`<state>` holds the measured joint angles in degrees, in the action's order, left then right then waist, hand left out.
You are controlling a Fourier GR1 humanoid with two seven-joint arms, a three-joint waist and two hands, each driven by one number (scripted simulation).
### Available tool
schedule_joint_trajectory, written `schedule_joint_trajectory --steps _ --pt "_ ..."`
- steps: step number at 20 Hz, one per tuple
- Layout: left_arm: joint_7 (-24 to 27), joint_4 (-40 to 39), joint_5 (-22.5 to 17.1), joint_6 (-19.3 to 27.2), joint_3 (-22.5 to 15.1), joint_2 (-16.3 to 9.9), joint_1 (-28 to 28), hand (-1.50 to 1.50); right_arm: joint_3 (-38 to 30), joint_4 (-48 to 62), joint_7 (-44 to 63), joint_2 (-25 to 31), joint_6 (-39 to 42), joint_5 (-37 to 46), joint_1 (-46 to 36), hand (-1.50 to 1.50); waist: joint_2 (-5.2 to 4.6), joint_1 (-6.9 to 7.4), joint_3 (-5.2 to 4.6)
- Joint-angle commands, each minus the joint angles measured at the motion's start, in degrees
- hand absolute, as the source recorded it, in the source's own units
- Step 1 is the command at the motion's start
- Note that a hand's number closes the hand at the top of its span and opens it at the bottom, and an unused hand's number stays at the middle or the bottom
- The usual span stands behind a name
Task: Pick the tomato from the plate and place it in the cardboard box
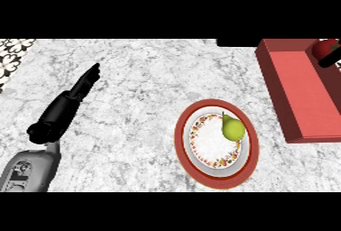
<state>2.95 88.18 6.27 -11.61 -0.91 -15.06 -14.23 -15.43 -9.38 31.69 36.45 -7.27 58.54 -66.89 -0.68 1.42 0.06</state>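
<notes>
While right hand (328, 58) fingers clamp red tomato (325, 47) over box (300, 97) — left hand (73, 101) fingers straight.

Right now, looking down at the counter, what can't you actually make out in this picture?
- Red tomato: cut off by the head view's right edge and partly covered by the black right hand, so its full shape is unseen.
- Right hand: only a sliver shows; its fingers cannot be judged.
- Reddish cardboard box: its right side runs out of view.
- Patterned tile at the left edge: cut off.
</notes>
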Motion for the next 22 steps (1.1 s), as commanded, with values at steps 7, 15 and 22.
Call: schedule_joint_trajectory --steps 7,15,22 --pt "1.1 -0.9 0.5 -0.4 0.5 0.4 0.9 0.0 -3.9 -0.2 -12.9 2.8 12.7 -5.8 4.1 -1.5 0.14 0.01 0.02" --pt "2.2 -1.4 -0.3 -1.2 1.9 -0.9 0.8 0.0 -19.0 -11.1 -24.9 0.8 -8.2 -20.9 2.5 -1.5 0.49 -1.15 0.26" --pt "1.4 -0.3 0.3 -0.9 1.7 -0.7 1.7 0.0 -33.3 -14.0 -33.9 2.3 -14.4 -34.9 10.3 -1.5 0.32 -1.18 0.13"
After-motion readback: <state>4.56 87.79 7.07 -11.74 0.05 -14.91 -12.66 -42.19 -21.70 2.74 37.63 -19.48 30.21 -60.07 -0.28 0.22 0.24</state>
